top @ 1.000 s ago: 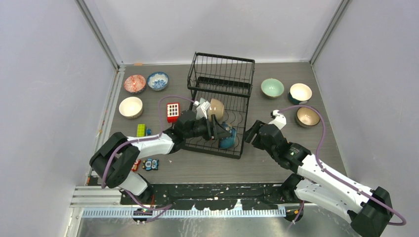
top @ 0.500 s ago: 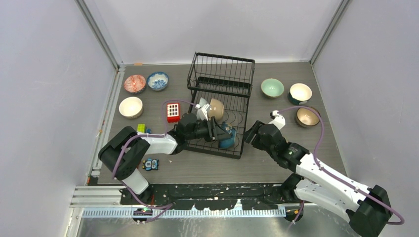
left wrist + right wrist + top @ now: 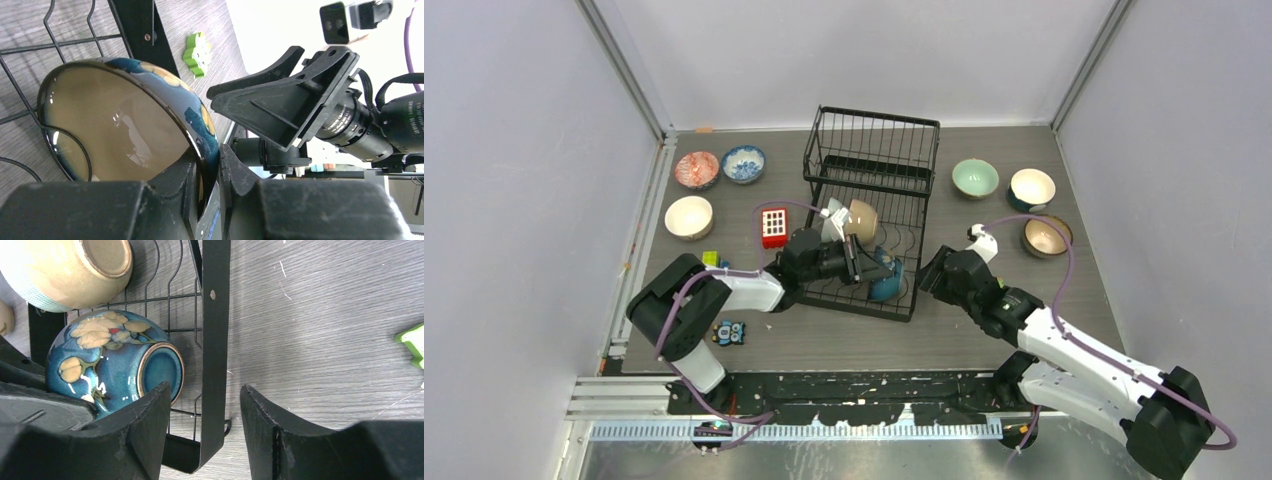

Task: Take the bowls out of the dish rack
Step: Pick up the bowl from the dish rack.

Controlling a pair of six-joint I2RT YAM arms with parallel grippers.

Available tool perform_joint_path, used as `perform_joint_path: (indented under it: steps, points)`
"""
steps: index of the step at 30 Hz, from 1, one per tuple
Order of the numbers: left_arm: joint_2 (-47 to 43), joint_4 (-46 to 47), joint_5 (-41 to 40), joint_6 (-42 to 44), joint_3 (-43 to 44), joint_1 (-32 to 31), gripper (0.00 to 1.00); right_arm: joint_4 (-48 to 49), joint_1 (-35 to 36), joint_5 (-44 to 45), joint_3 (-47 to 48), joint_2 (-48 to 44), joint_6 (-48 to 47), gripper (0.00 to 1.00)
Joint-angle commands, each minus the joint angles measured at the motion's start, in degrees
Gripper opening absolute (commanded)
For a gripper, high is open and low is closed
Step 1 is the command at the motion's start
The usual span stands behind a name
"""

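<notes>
The black wire dish rack (image 3: 870, 160) stands mid-table. In its tray a dark blue flowered bowl (image 3: 887, 284) sits on edge, with a tan bowl (image 3: 862, 217) behind it. My left gripper (image 3: 866, 268) is shut on the blue bowl's rim (image 3: 202, 120); in the left wrist view the gripper (image 3: 215, 156) pinches the rim between both fingers. My right gripper (image 3: 930, 272) is open and empty beside the rack's right edge. In the right wrist view the gripper (image 3: 205, 392) straddles the rack's frame bar (image 3: 213, 340), close to the blue bowl (image 3: 107, 360) and the tan bowl (image 3: 70, 267).
On the table stand a red patterned bowl (image 3: 696, 169), a blue-and-white bowl (image 3: 743, 163), a cream bowl (image 3: 689, 217), a pale green bowl (image 3: 975, 178), a white-lined bowl (image 3: 1032, 187) and a brown bowl (image 3: 1046, 237). A red block (image 3: 774, 226) and toy blocks (image 3: 730, 332) lie left.
My left arm's elbow has swung right and up while the gripper stays on the blue bowl. My right gripper has barely moved beside the rack's right edge.
</notes>
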Motion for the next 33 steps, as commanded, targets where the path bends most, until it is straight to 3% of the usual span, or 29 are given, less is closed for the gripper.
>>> perform_joint_path:
  steps: [1, 10, 15, 24, 33]
  points:
    - [0.4, 4.1, 1.2, -0.3, -0.3, 0.2, 0.15, 3.2, -0.4, -0.2, 0.1, 1.8, 0.9, 0.55]
    - [1.0, 6.3, 2.2, -1.3, -0.4, 0.2, 0.00, 5.3, -0.7, -1.7, 0.0, 5.3, 0.6, 0.49]
    - [1.0, 8.3, 2.9, -1.8, -0.4, 0.2, 0.00, 5.5, -0.7, -1.8, -0.3, 5.5, 0.7, 0.50]
    - [1.4, 12.9, 4.1, -3.4, 0.8, 0.2, 0.00, 3.9, -0.7, -2.0, 0.6, 3.7, -0.1, 0.61]
    - [-0.1, 13.5, 4.7, -2.9, 1.8, 0.2, 0.00, -4.2, -0.6, 0.6, 5.3, -0.2, -2.8, 0.78]
